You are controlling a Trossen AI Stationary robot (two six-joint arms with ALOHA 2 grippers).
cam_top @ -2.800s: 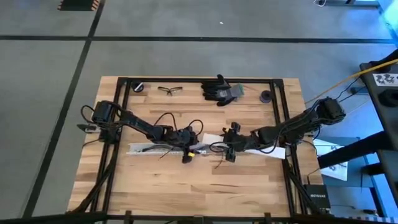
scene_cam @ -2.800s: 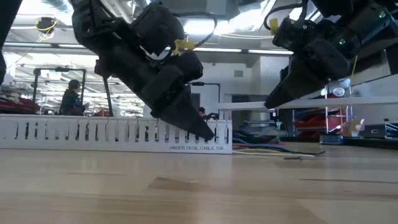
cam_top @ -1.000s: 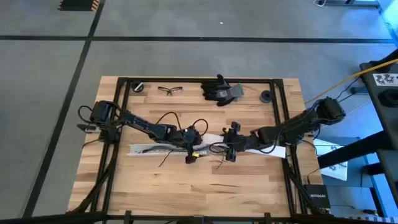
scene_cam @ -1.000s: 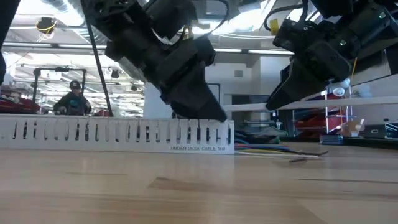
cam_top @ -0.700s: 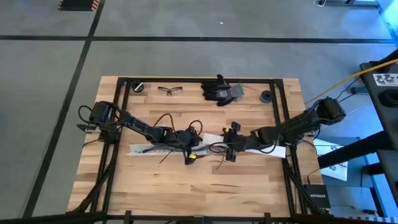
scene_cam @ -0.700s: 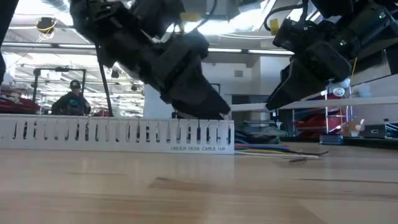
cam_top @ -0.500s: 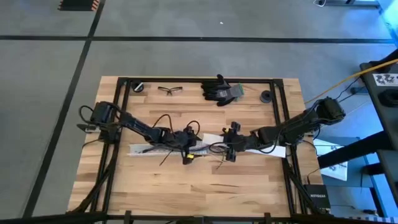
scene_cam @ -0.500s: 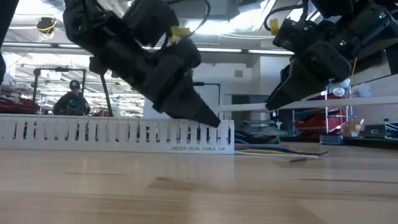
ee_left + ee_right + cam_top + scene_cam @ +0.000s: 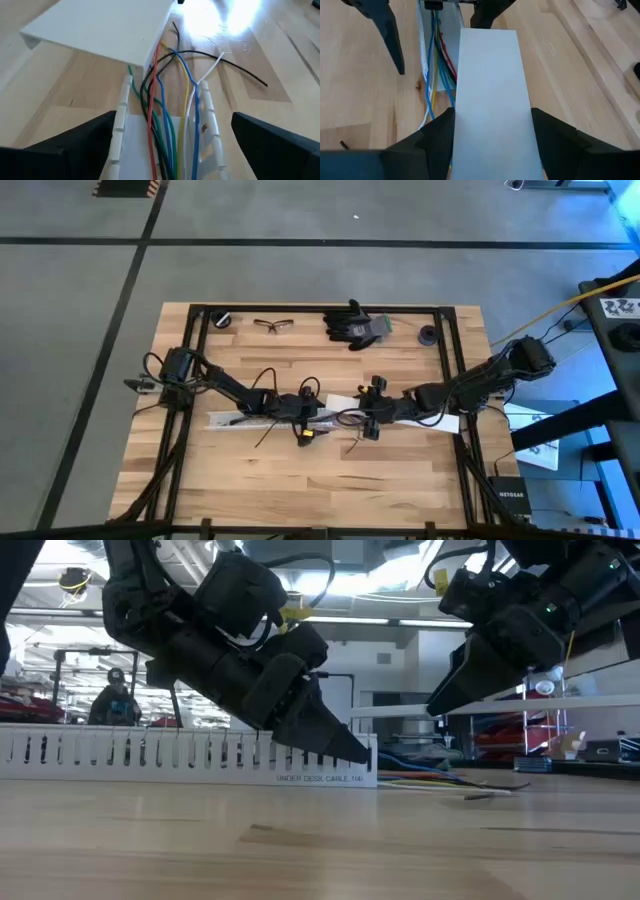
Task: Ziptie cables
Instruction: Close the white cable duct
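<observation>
A: Table [image 9: 400,480] first. Slotted white channel [image 9: 150,755] lies across the middle, parallel to the near edge. A flat white cover strip [image 9: 490,95] overlaps the end of it nearest the right edge.

B: Cables?

A: The cables [image 9: 165,105] sit inside the channel at that end: red, green, blue, yellow, white and black strands, splaying out where they exit beside the cover. One loose black wire [image 9: 235,67] curls off onto bare wood.

B: Grippers?

A: Left gripper [image 9: 165,145] is spread wide, one finger outside each channel wall, holding nothing. Right gripper [image 9: 492,135] straddles the cover strip, a finger tight at each edge. Looks like it has the strip clamped.

B: Risks, biggest first.

A: 1. Whole channel shifts. If the left fingers close on the slotted walls instead of the wires, I'd expect the light channel to slide or tip.
2. Cover strip. It's long and held near one end. Any twist from the right arm could swing it into the left gripper, since they're near each other.
3. Partial bundle. The strands fan out, so a pinch could miss the outer ones, white and blue most likely.
4. The stray black wire lies well outside the bundle and probably gets left out.
5. No ziptie visible in any view, so I can't tell what would bind them.
</observation>
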